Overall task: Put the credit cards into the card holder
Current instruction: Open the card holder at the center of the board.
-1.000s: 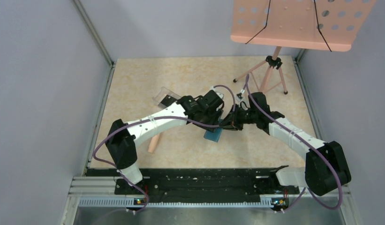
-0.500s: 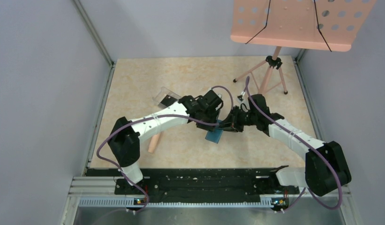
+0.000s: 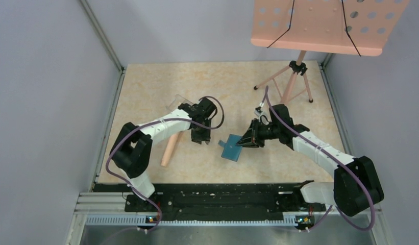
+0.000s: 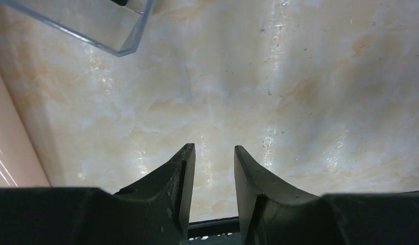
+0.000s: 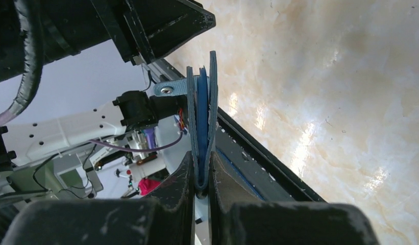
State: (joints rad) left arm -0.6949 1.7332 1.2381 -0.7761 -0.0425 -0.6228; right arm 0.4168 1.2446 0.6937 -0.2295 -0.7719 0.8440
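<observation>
The teal-blue card holder is held a little above the table by my right gripper, which is shut on its folded edge. In the right wrist view the card holder shows edge-on, nearly closed, with its snap tab sticking out to the left of my right gripper. My left gripper is open and empty, to the left of the card holder and apart from it. In the left wrist view it hangs over bare table. No black credit card shows clearly.
A clear plastic box lies behind the left gripper; its corner shows in the left wrist view, with something dark at the frame's top edge. A peach stick lies at the left. A pink music stand stands at the back right.
My left gripper has pulled away from the card holder to the left, toward the clear box, and is now empty. My right gripper still holds the card holder, shifted slightly down and left.
</observation>
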